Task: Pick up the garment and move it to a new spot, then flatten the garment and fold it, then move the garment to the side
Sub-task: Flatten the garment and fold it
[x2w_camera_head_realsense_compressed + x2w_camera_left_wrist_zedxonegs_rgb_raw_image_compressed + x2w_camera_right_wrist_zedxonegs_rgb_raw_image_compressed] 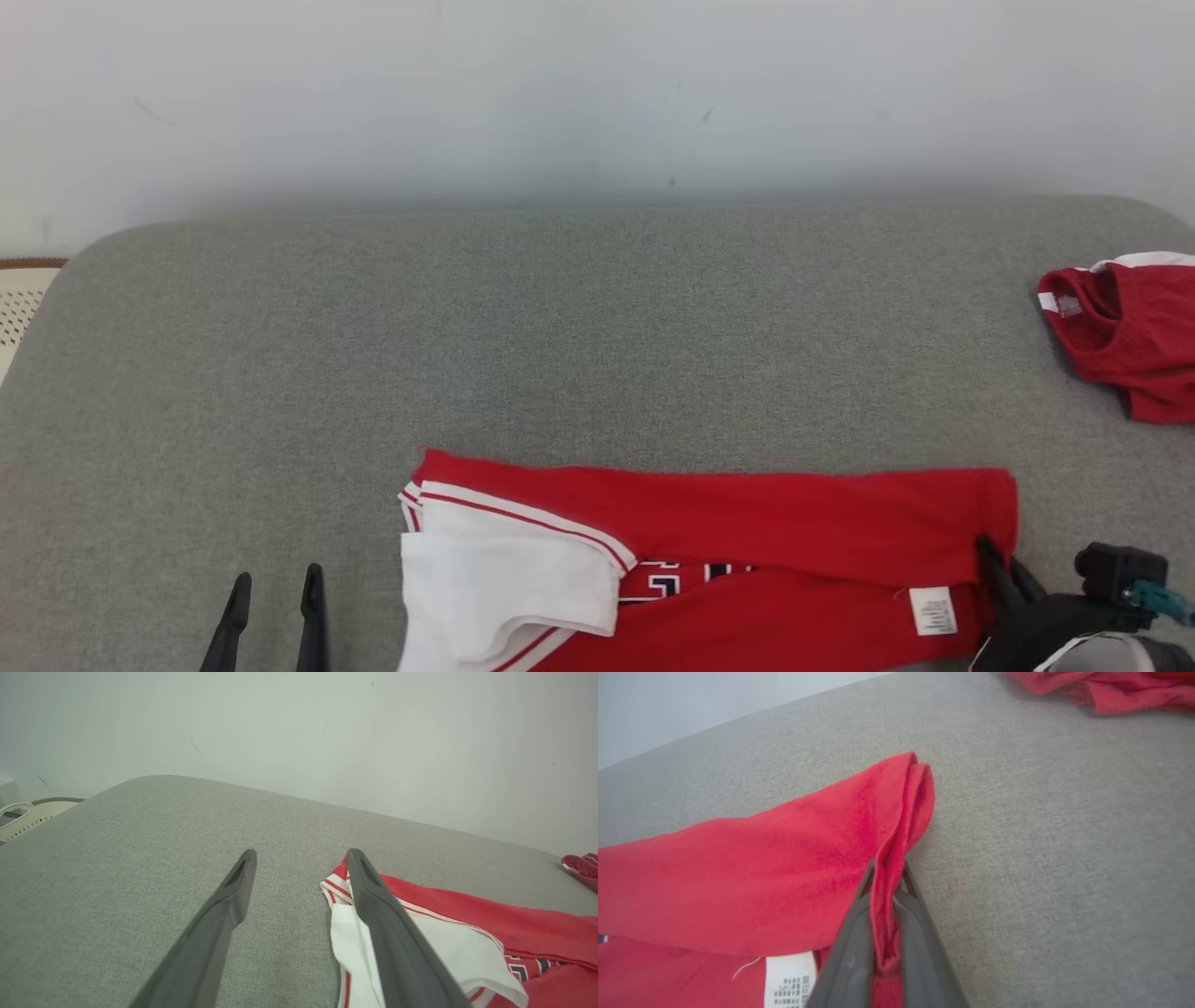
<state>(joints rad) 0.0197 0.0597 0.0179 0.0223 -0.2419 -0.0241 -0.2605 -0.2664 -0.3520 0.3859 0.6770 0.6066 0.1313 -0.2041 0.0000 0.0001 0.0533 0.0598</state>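
The garment (pixel 747 523) is a red shirt with white sleeves and red-striped trim, lying folded lengthwise near the front edge of the grey surface; its white care label (pixel 934 611) faces up. My right gripper (pixel 1001 560) is shut on the garment's right edge, and in the right wrist view a fold of red cloth (pixel 887 905) is pinched between its fingers (pixel 850 952). My left gripper (pixel 273 588) stands open over bare grey fabric, left of the white sleeve (pixel 448 947), touching nothing.
A second red garment (pixel 1130 327) lies crumpled at the far right of the grey padded surface (pixel 467 327). A pale wall runs behind it. A cream perforated object (pixel 19 299) sits beyond the surface's left edge.
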